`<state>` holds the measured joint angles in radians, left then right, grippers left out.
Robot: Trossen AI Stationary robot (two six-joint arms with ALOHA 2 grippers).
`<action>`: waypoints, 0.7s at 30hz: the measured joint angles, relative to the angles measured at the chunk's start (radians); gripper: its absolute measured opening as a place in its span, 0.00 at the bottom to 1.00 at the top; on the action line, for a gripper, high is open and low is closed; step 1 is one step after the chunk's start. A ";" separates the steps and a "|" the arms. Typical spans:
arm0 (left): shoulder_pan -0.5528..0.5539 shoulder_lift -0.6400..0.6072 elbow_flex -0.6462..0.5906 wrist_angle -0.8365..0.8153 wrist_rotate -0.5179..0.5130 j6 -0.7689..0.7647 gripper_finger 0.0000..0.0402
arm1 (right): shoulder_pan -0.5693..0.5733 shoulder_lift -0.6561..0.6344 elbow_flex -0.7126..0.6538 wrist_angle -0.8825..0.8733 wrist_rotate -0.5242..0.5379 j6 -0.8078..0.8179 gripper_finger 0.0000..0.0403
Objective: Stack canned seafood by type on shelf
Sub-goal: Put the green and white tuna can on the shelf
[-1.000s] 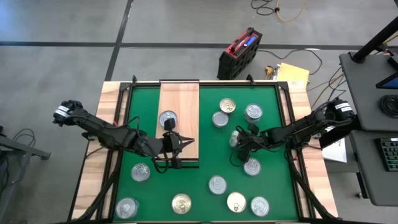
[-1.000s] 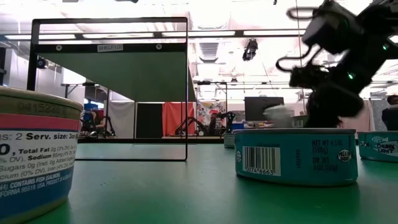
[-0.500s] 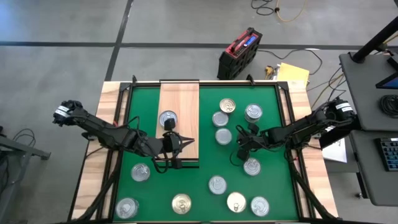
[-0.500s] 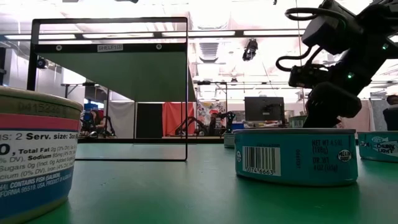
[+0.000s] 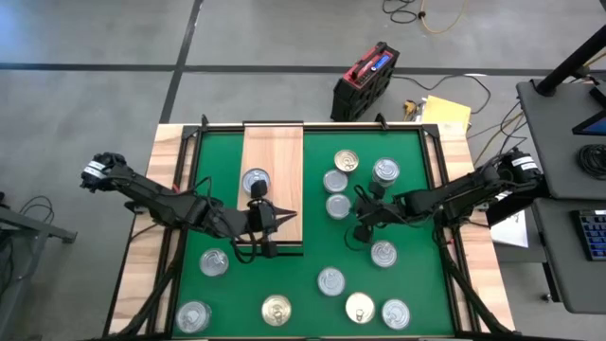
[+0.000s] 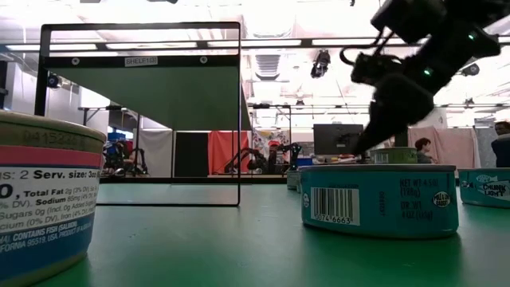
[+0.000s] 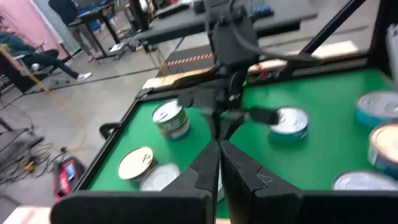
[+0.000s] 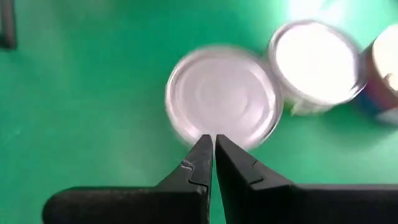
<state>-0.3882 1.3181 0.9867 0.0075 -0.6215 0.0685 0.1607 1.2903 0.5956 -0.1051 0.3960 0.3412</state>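
I see shiny metal tins (image 5: 339, 206) with printed paper labels, a pale grained wooden shelf (image 5: 274, 156), and a matt green mat (image 5: 417, 294).

Low view: near tin (image 6: 44, 199) cut off by left and bottom edges, label only partly readable. Teal tin (image 6: 486, 187) cut by right edge. Right arm's upper part runs out the top edge.

Right wrist view: silver-lidded tin (image 8: 222, 94) and its neighbour (image 8: 316, 67) blurred, lid detail not readable; a third tin (image 8: 384, 68) clipped at the edge.

Left wrist view: other arm (image 7: 229, 74) blurred, tins' labels unreadable.
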 joint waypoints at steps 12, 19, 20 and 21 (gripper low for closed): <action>0.006 0.104 0.027 0.169 0.034 0.035 0.00 | -0.037 0.052 -0.065 0.262 0.023 -0.176 0.03; 0.005 0.182 0.094 0.174 0.032 0.023 0.00 | -0.037 0.125 -0.099 0.414 0.021 -0.213 0.03; 0.004 0.192 0.101 0.170 0.030 0.017 0.00 | -0.037 0.135 -0.102 0.422 0.021 -0.214 0.03; 0.004 0.201 0.110 0.169 0.029 0.015 0.00 | -0.037 0.143 -0.106 0.427 0.020 -0.214 0.03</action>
<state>-0.3840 1.5191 1.0968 0.1768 -0.5924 0.0837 0.1234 1.4335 0.4901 0.3217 0.4164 0.1268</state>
